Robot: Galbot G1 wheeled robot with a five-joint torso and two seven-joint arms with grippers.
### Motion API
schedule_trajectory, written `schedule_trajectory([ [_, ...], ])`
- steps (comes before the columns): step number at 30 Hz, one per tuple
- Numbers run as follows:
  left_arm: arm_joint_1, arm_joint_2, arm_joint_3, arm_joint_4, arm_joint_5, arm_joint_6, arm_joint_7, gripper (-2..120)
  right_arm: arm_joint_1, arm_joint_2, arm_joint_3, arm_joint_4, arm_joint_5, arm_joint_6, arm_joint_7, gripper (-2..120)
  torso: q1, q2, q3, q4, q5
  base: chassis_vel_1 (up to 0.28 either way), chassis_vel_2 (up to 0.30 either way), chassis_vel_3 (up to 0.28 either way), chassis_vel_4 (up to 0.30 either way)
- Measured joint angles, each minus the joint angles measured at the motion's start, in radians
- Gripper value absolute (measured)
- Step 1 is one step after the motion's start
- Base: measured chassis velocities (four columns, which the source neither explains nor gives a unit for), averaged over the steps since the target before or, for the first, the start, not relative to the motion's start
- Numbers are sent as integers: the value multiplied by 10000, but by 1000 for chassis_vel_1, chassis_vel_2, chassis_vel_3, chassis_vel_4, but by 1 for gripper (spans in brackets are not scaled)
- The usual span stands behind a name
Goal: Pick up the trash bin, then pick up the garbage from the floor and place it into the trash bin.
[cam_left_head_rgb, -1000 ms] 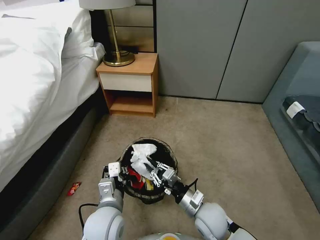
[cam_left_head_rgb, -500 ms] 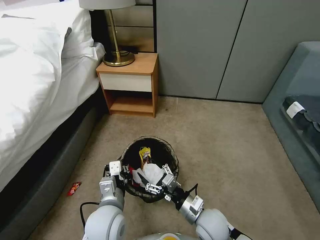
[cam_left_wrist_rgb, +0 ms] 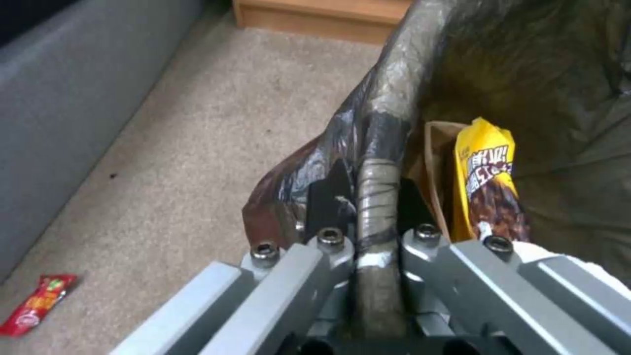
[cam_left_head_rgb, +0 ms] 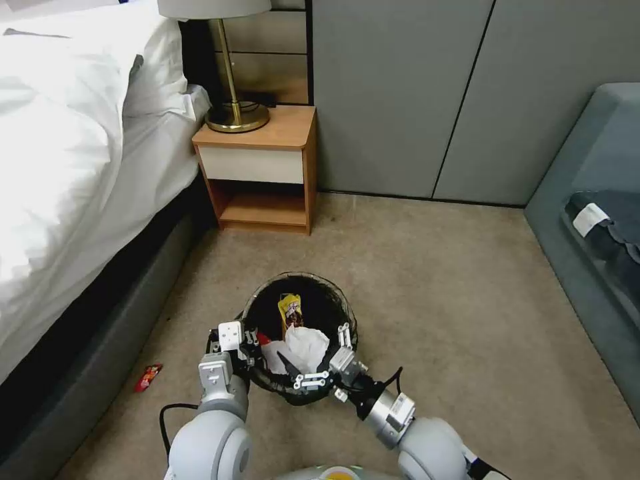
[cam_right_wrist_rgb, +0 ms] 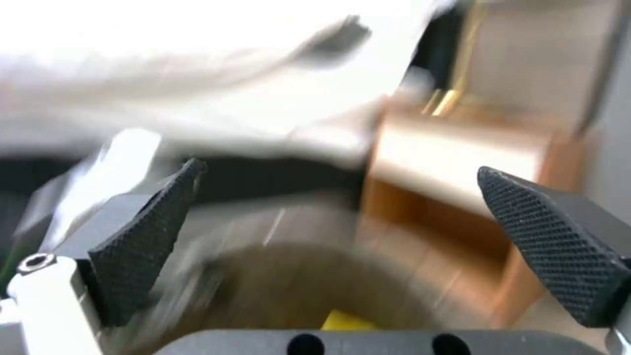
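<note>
Bin (cam_left_head_rgb: 298,293) sits on the carpet (cam_left_head_rgb: 433,293) in front of the robot, its bagged rim pinched between the closed fingers of the left hand (cam_left_wrist_rgb: 368,236). Inside lie a tissue wad (cam_left_head_rgb: 303,347), a yellow wrapper (cam_left_head_rgb: 291,310) and a paper bag (cam_left_wrist_rgb: 435,162). The right hand (cam_left_head_rgb: 327,363) sits over the near rim with its fingers spread wide and nothing between them. To finish this drop cleanly, I judge the right hand should lift straight up clear of the liner while the left keeps the bin level. A red wrapper (cam_left_head_rgb: 147,377) lies on the carpet beside the bed (cam_left_head_rgb: 67,167); a nightstand (cam_left_head_rgb: 263,170) stands beyond.
</note>
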Motion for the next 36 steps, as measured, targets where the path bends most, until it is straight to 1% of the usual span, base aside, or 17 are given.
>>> schedule_trajectory([
  [2, 0, 40, -99, 82, 4, -19, 7, 0, -223, 329, 400, 1142, -141, -135, 900, 100, 0, 0, 0, -1, 2, 0, 0, 0, 0],
  [4, -1, 45, -112, 88, 1, -23, 7, 0, -262, 383, 464, 1300, -145, -150, 1019, 100, 1, 0, 0, -2, 1, 0, 0, 0, 0],
  [5, -15, 69, -183, 123, -17, -51, 8, 0, -462, 607, 766, 1830, -187, -166, 1373, 100, 1, 0, 0, 0, -1, 0, 0, 0, 0],
  [6, -15, 69, -183, 123, -17, -51, 8, 0, -462, 607, 766, 1830, -187, -166, 1373, 100, 1, 0, 0, 0, -1, 0, 0, 0, 0],
  [9, -87, 56, -334, 204, -105, -139, 16, 0, -1226, 1058, 1673, 2470, -325, -121, 1800, 100, 1, 0, 0, -3, 0, 0, 0, 0, 0],
  [10, -87, 56, -334, 204, -105, -139, 16, 0, -1226, 1058, 1673, 2470, -325, -121, 1800, 100, 1, 0, 0, -3, 0, 0, 0, 0, 0],
  [13, -122, 40, -421, 212, -226, -190, 19, 0, -1902, 1307, 2249, 2462, -485, 141, 2115, 100, 1, 0, 0, -2, 1, 0, 0, 0, 0],
  [20, -94, -4, -536, 196, -258, -246, 19, 0, -2558, 1381, 2732, 2114, -510, 501, 2188, 100, 0, 0, 0, -2, 1, 0, 0, 0, 0],
  [29, -62, -3, -750, -32, -446, -240, 9, 0, -2650, 1498, 2835, 1074, -573, 1040, 2190, 100, 1, 0, 0, -2, 2, 0, 0, 0, 0],
  [36, -82, -15, -775, -56, -482, -234, -15, 0, -2457, 1549, 2807, 757, -578, 1146, 2190, 100, 1, 1, 0, -2, 2, 0, 0, 0, 0],
])
